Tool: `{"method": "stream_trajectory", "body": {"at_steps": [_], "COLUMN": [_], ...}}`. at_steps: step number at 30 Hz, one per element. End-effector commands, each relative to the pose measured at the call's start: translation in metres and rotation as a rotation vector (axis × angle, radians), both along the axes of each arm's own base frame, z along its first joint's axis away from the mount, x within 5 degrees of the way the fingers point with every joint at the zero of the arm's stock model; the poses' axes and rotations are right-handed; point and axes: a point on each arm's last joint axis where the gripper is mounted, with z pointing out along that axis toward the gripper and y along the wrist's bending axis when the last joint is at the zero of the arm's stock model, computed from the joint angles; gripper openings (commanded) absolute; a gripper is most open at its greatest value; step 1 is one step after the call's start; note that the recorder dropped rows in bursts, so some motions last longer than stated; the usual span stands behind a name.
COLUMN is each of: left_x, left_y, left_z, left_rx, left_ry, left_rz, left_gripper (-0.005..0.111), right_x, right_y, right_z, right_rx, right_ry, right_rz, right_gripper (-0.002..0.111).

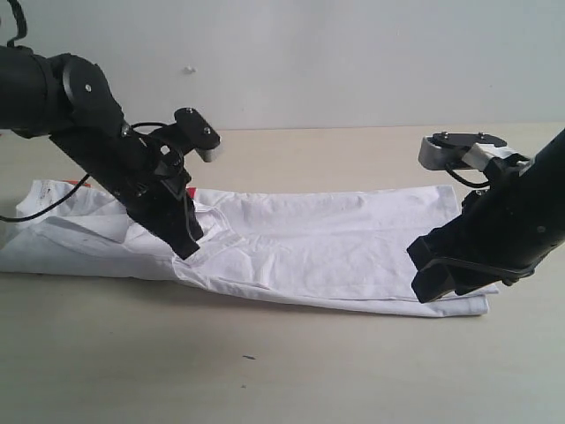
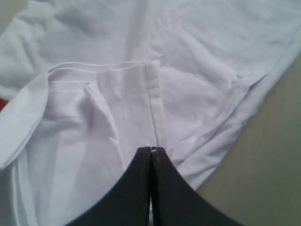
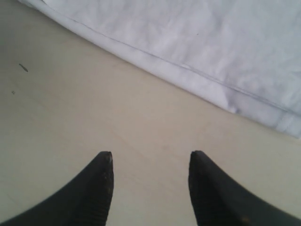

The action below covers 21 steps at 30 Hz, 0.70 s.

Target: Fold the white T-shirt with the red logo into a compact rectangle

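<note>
A large white cotton T-shirt lies flat on a pale beige table, folded lengthwise into a long, narrow band that stretches across the table. Its surface is softly wrinkled, with stitched hems along the edges and layered folds bunched at one end, where a hemmed flap overlaps the body cloth. A small sliver of red shows at the shirt's far edge, too little to tell what it is. The black left hand holds that bunched end above the table, clenched tight, with a thin crease of the shirt's cloth running into its closed tips. The black right hand hovers at the shirt's opposite end, released, its two fingers spread apart over bare table just beside the hem, holding nothing.
</note>
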Motion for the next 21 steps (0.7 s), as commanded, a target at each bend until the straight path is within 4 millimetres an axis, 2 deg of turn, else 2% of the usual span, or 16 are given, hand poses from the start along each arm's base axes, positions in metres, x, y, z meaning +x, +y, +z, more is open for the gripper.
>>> {"method": "stream_trajectory", "body": {"at_steps": [1,9,13,17,21], "left_x": [0.01,0.03,0.038,0.05,0.065], "left_y": [0.003,0.02,0.037,0.049,0.049], "left_z": [-0.023,-0.043,-0.048,-0.044,-0.034], "left_rx": [0.031,0.071,0.1,0.087,0.044], "left_ry": [-0.023,-0.105,-0.116,-0.216,-0.401], "left_rz": [0.083,0.169,0.188,0.222,0.228], "left_gripper": [0.0,0.0,0.0,0.0,0.0], "right_x": [-0.001,-0.001,-0.001,-0.001,-0.001], "right_y": [0.0,0.0,0.0,0.0,0.0], "right_z": [0.002,0.002,0.002,0.002,0.002], "right_rx": [0.002,0.002,0.002,0.004,0.004], "right_ry": [-0.009,-0.009,-0.013,-0.013,-0.013], "right_rz": [0.007,0.007,0.005,0.003,0.003], "right_gripper": [0.049,0.049,0.049,0.049,0.049]}}
